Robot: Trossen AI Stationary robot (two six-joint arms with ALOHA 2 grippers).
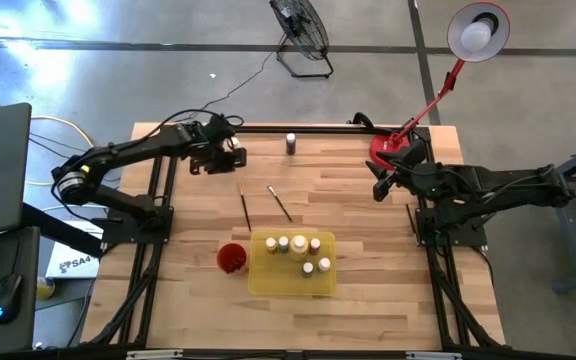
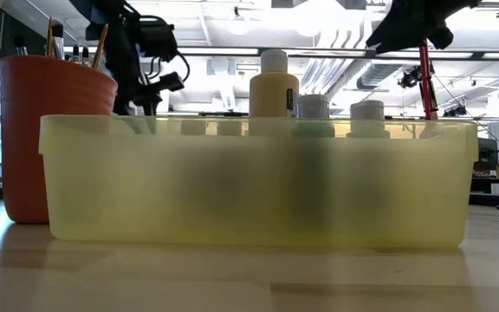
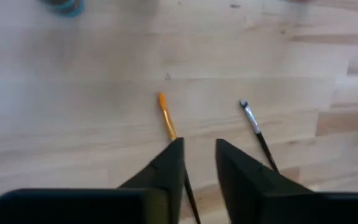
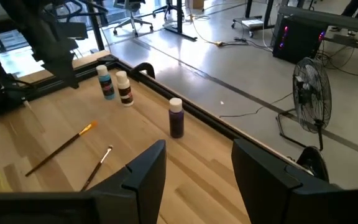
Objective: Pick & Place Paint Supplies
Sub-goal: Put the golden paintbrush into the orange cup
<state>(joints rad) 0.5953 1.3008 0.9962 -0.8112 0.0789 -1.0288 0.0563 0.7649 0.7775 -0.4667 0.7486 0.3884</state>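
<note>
Above the table's [image 1: 368,200] far left part hangs the left claw [image 3: 199,155], fingers slightly apart and empty, over an orange-tipped paintbrush [image 3: 166,118] and a silver-tipped paintbrush [image 3: 253,124] lying loose on the wood. At the far right edge waits the right claw [image 4: 194,163], partly open and empty, facing a purple bottle [image 4: 176,118] upright near the far rim, with a blue bottle [image 4: 106,83] and brown bottle [image 4: 124,89] just beside each other farther along. Nearer the front sit six pale-capped bottles [image 1: 298,245] inside the yellow tray [image 1: 268,280], red cup [image 1: 231,258] with brushes just beside it.
</note>
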